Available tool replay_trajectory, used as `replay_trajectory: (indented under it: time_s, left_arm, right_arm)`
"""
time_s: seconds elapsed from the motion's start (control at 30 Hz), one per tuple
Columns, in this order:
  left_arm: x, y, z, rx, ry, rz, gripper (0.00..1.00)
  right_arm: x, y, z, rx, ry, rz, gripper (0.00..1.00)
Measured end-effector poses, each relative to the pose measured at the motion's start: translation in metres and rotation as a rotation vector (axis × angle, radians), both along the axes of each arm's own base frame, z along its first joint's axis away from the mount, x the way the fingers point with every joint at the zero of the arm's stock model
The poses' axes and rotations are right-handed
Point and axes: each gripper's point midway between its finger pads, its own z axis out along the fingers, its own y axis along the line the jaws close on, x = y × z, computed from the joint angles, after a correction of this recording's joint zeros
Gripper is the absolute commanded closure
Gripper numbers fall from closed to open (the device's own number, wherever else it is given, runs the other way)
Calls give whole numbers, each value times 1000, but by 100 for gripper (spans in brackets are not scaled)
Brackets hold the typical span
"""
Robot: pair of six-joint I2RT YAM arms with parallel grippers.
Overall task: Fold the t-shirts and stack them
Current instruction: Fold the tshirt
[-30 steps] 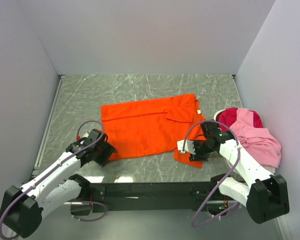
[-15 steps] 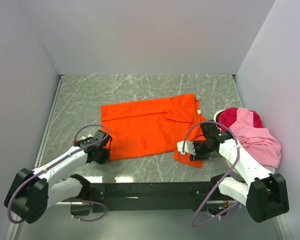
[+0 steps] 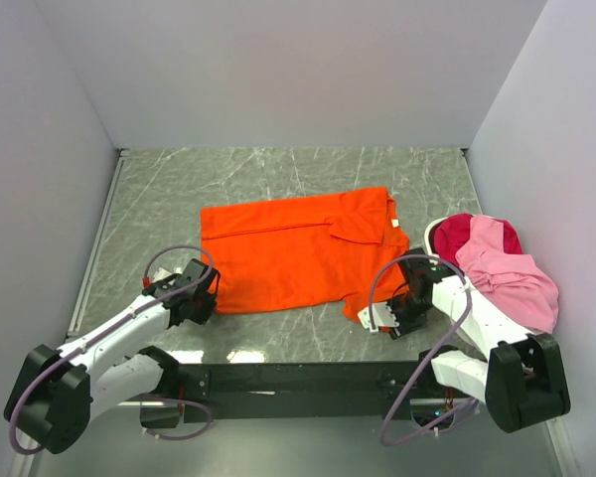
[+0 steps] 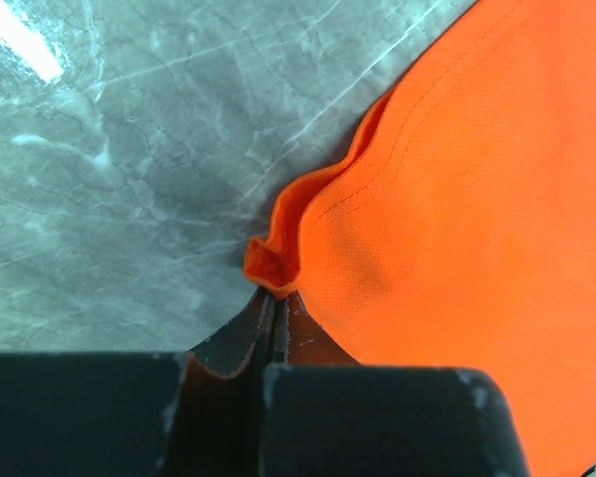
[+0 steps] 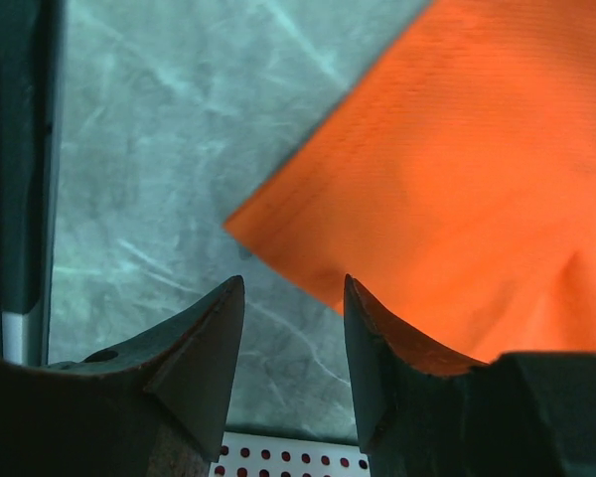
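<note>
Now that the left end effector (image 4: 275,298) has clamped a corner of the orange t-shirt (image 3: 298,253), folding awaits the right end effector (image 5: 293,328), jaws apart.

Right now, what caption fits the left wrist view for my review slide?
Left gripper pinched shut on a bunched corner of the orange t-shirt, lying on the grey marbled table.

A grey-green marbled tabletop (image 3: 278,169) sits enclosed by plain white walls (image 3: 278,70).
</note>
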Motion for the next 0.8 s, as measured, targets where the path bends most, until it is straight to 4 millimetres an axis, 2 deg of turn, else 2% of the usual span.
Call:
replay_trajectory:
  time_s: [0.13,0.33,0.53,0.6,0.63,0.67,0.7,0.73,0.8]
  left_arm:
    - [0,0,-2,-1,0,-3,100]
    - [-2,0,-8,-5,4,-5,100]
    - [0,-3,-7,-16,-3,-7,100]
    - [0,-3,-7,-16,-3,-7,100]
    - [0,-3,-7,-16,-4,-7,100]
    - [0,-3,-7,-17,-4,-7,100]
    - [0,-3,-7,-18,-4,-8,100]
    - [0,-4,-7,-20,-4,-8,100]
    - [0,-5,-7,-25,-5,-10,100]
  right_arm:
    - [-4,-3,-2,-23,11,54,49]
    - [-16,5,-11,-30,22,145,49]
    - [-21,11,-14,-36,39,165,60]
    - [-20,13,-14,-37,38,162,66]
    - [-20,14,-14,-37,37,157,75]
    - [-19,14,-14,-37,36,155,79]
    - [-18,15,-14,-35,33,147,94]
    - [-17,16,-13,-32,30,143,100]
    - [-16,16,-13,-28,29,123,100]
